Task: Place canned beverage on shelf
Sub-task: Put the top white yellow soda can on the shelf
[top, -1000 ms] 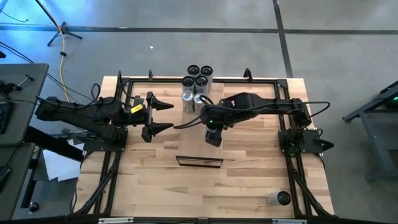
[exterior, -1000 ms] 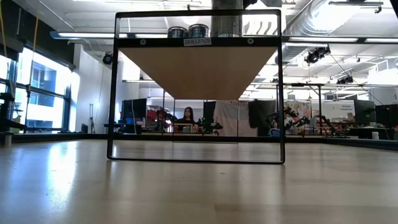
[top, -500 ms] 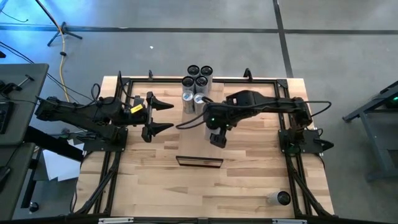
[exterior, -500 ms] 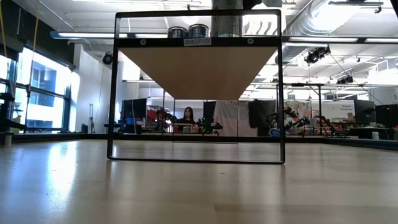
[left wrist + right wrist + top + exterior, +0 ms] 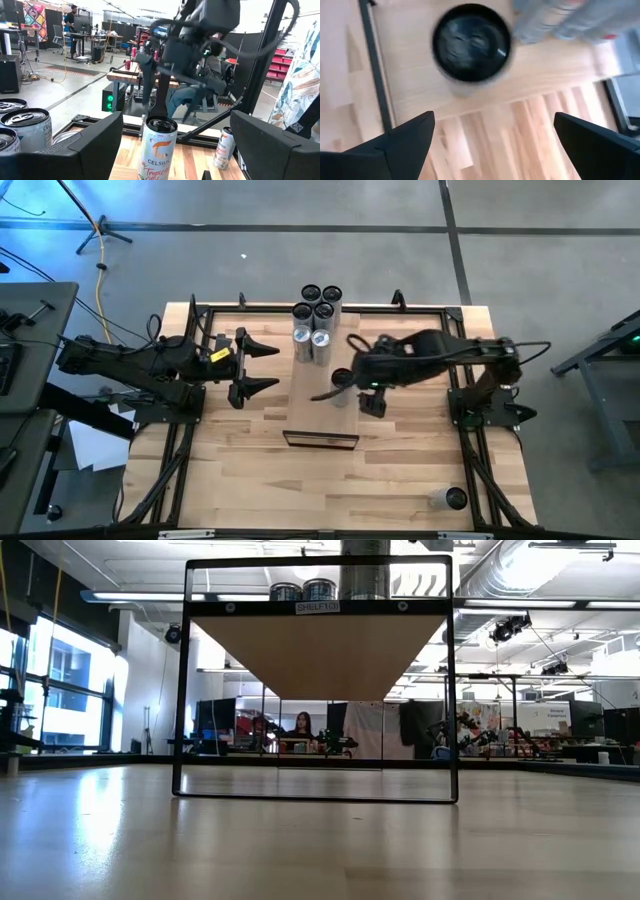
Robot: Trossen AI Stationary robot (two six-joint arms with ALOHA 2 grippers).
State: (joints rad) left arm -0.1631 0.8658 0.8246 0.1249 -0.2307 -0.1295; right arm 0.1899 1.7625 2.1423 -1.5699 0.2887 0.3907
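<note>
The pale wooden shelf (image 5: 312,415) runs from the table's middle toward its far edge. A black-topped Celsius can (image 5: 341,377) stands upright on its base on the shelf; it also shows in the right wrist view (image 5: 471,42), the left wrist view (image 5: 157,150) and the low view (image 5: 365,570). My right gripper (image 5: 365,379) is open and hangs above the can, its fingers (image 5: 395,145) spread wide and clear of it. My left gripper (image 5: 263,367) is open and empty to the left of the shelf.
Several more cans (image 5: 315,315) stand at the shelf's far end and show beside my left gripper (image 5: 25,127). One can (image 5: 447,498) stands near the table's near right corner. A black frame (image 5: 185,690) carries the shelf, and black rails (image 5: 180,450) run along the table.
My right gripper has drawn back toward the table's right edge and gone up off the shelf. The black-topped can, which it covered before, now shows standing alone on the shelf.
</note>
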